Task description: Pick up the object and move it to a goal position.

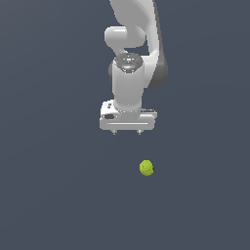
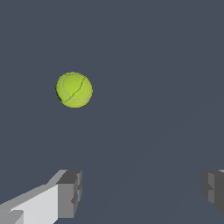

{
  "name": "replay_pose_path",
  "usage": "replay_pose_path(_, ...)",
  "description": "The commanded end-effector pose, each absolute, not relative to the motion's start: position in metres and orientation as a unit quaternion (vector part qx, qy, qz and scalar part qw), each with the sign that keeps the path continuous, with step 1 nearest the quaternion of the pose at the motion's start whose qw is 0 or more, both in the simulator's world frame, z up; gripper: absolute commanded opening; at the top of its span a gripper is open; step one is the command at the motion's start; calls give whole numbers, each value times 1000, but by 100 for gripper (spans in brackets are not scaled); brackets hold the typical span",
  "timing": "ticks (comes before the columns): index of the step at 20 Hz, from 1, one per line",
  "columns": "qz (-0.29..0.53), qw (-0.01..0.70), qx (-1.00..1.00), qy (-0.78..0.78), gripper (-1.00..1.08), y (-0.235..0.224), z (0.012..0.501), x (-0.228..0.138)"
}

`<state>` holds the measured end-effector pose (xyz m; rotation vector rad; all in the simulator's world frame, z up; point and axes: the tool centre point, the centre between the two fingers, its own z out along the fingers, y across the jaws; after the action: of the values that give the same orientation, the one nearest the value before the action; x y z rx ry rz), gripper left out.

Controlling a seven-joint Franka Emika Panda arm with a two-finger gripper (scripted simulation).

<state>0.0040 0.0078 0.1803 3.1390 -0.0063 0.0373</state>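
Observation:
The object is a small yellow-green ball (image 1: 146, 168) with faint darker seams, lying on the dark grey surface. In the exterior view it sits below the white gripper (image 1: 127, 132) and a little toward that view's right, with a clear gap between them. The gripper points down and is open, its two short fingertips (image 1: 114, 132) set wide apart with nothing between them. The wrist view shows the ball (image 2: 74, 89) well beyond the open gripper (image 2: 142, 192), off to one side of the gap between the grey finger pads (image 2: 70, 192).
The white arm (image 1: 132, 58) rises behind the gripper toward the top of the exterior view. A uniform dark grey surface (image 1: 49, 195) fills the remainder of both views.

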Motion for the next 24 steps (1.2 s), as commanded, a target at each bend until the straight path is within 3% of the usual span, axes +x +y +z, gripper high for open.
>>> replay_pose_path(1, 12, 1, 1000, -2, 100, 8, 180, 4)
replay_pose_path(13, -5, -3, 1000, -5, 100, 26, 166, -5)
replay_pose_path(24, -4, -3, 999, -40, 100, 36, 157, 15)
